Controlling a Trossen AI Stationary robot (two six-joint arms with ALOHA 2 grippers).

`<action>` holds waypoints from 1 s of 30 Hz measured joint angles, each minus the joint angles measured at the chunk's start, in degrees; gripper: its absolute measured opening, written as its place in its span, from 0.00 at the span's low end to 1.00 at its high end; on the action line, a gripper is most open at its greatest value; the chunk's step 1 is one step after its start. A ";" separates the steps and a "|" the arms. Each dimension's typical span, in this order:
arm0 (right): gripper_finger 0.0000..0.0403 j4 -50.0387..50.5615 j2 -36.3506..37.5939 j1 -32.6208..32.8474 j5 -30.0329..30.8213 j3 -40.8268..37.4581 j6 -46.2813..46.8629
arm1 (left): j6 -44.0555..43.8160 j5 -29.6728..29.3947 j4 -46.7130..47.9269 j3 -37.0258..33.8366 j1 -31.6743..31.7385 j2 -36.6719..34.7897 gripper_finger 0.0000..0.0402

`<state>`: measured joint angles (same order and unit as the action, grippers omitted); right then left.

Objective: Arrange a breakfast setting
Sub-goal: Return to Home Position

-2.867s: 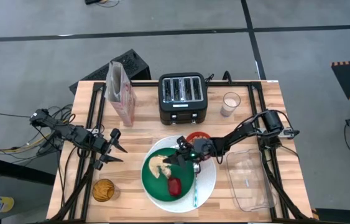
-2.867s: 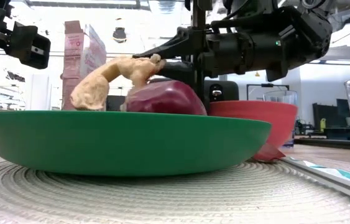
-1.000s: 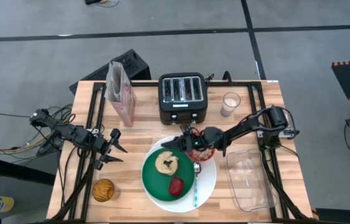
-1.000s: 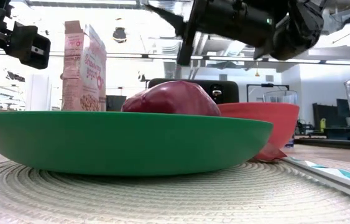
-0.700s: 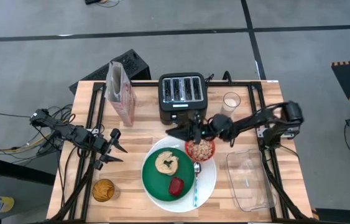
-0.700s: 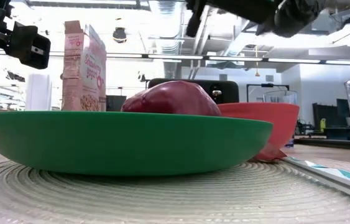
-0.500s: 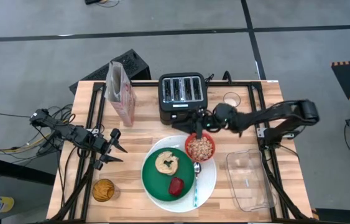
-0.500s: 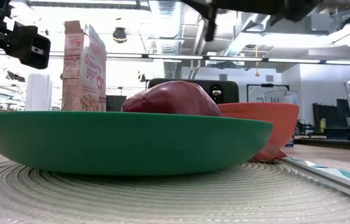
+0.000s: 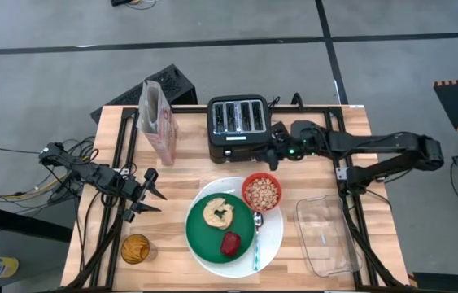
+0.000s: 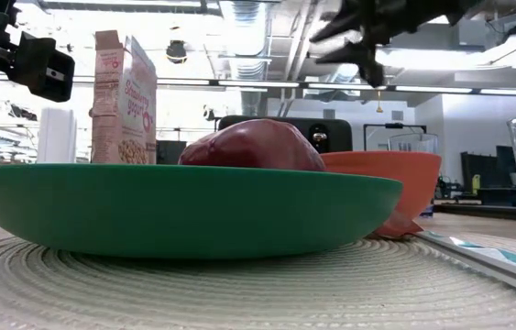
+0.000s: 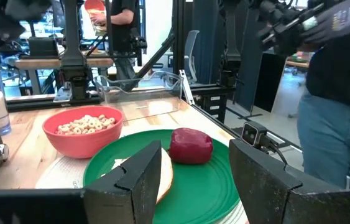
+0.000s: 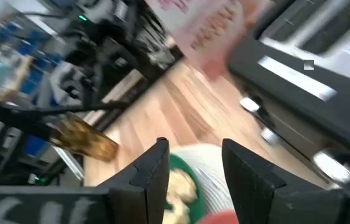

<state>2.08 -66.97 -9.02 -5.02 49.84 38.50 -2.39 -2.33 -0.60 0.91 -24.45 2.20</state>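
Note:
A large white plate (image 9: 274,236) lies near the table's front edge and carries a green plate (image 9: 204,240). On the green plate lie a toasted bagel (image 9: 218,212) and a red food piece (image 9: 229,242). A red bowl (image 9: 261,193) of cereal stands on the white plate's far right rim. The teal-handled spoon (image 9: 256,244) lies along the white plate's right side. My right gripper (image 9: 269,156) hovers open in front of the toaster, above and beyond the bowl. My left gripper (image 9: 157,197) waits open to the left of the plates, pointing level at them.
A black toaster (image 9: 241,126) stands at the back centre and a cereal box (image 9: 157,122) to its left. A glass of amber drink (image 9: 136,248) sits front left, a clear tray (image 9: 326,236) front right. A person (image 11: 342,93) stands beyond the table's right side.
My right gripper has risen from just over the green plate and drawn back toward the table's far right, ending in front of the toaster. It has turned somewhat and now points a little below level. The plates and bowl have stayed put; the bagel, held up over the green plate before, now lies flat on it.

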 joint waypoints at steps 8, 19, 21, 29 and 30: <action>0.42 14.99 4.91 -1.18 0.00 -0.04 -0.02 | 0.00 0.00 -0.01 0.00 -0.01 0.00 0.44; 0.42 28.96 8.36 -1.65 0.12 -0.04 0.06 | 0.00 0.00 0.00 0.00 0.00 0.00 0.44; 0.42 31.58 8.95 -1.70 0.37 -0.04 0.83 | 0.00 0.00 -0.02 0.00 -0.01 0.00 0.44; 0.42 35.77 16.95 -3.69 0.30 -0.04 -7.84 | 0.00 0.01 -0.02 0.00 0.01 0.01 0.44; 0.42 35.79 18.60 -4.12 0.04 -0.04 -10.51 | 0.00 0.02 -0.02 0.00 -0.01 0.02 0.44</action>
<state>37.87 -48.37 -13.14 -4.98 49.80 27.99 -2.39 -2.31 -0.62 0.91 -24.47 2.22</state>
